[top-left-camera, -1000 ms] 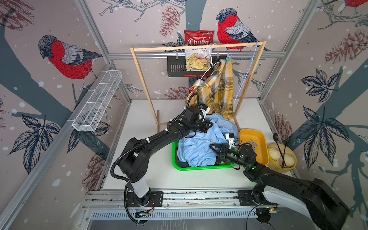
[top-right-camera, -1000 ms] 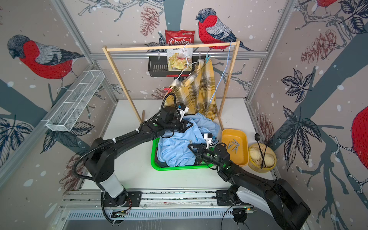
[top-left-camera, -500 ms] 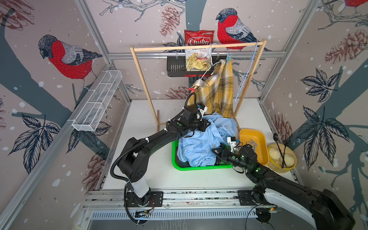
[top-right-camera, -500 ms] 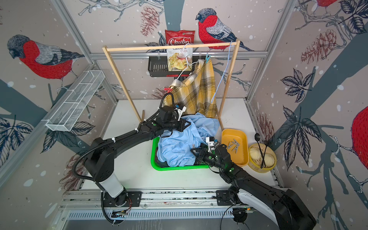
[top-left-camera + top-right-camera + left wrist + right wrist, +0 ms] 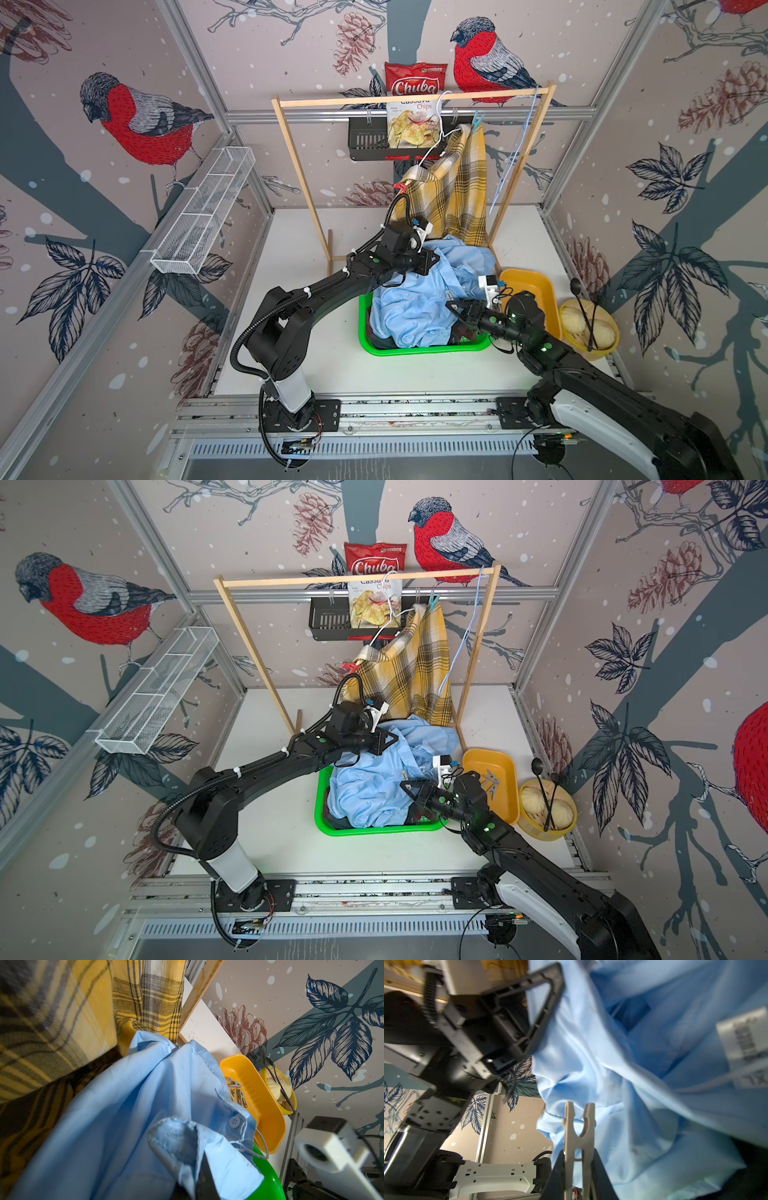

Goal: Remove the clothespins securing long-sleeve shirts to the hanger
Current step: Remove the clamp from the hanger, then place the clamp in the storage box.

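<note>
Okay, right end effector is over the near right corner of the green basket, pressed onto the tail of a greyish clothespin. The pin's toothed mouth gapes, tips just in front of the light blue shirt; touching or not, cannot tell. That shirt is heaped in the basket over a dark plaid shirt. Left end effector is at the basket's far edge, pressed together, pinching a fold of the light blue shirt. Just right of the basket on the white worktop sits an orange tray with loose clothespins, then a yellow bowl of buns. Farther back, the mustard plaid shirt hangs on a white hanger from the wooden rack, with a red clothespin at its lower shoulder and a light blue clothespin at the upper one. A chip bag is behind the rail.
</note>
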`<act>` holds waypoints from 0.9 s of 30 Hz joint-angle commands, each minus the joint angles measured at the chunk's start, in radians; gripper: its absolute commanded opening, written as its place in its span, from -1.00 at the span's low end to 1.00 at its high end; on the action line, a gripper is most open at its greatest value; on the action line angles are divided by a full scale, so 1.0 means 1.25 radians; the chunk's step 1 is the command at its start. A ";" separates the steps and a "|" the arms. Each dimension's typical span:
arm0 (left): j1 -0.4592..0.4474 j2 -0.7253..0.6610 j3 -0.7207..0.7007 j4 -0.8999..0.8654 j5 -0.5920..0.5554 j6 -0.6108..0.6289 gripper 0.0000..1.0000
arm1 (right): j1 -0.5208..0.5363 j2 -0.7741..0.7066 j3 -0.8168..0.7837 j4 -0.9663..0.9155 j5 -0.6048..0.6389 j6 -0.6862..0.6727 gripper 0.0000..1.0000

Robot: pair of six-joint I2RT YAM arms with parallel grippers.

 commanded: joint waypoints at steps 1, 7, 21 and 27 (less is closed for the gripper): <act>0.001 -0.001 0.001 0.037 -0.010 0.004 -1.00 | -0.021 -0.058 0.039 -0.127 0.002 -0.047 -0.69; 0.001 -0.014 0.005 0.025 -0.013 0.011 -1.00 | -0.153 -0.154 0.143 -0.371 0.078 -0.141 -0.62; -0.045 -0.046 0.030 -0.045 -0.086 0.057 -1.00 | -0.696 0.044 0.077 -0.492 0.071 -0.300 -0.62; -0.049 -0.041 0.037 -0.053 -0.077 0.056 -1.00 | -0.729 0.116 0.079 -0.474 0.033 -0.348 0.15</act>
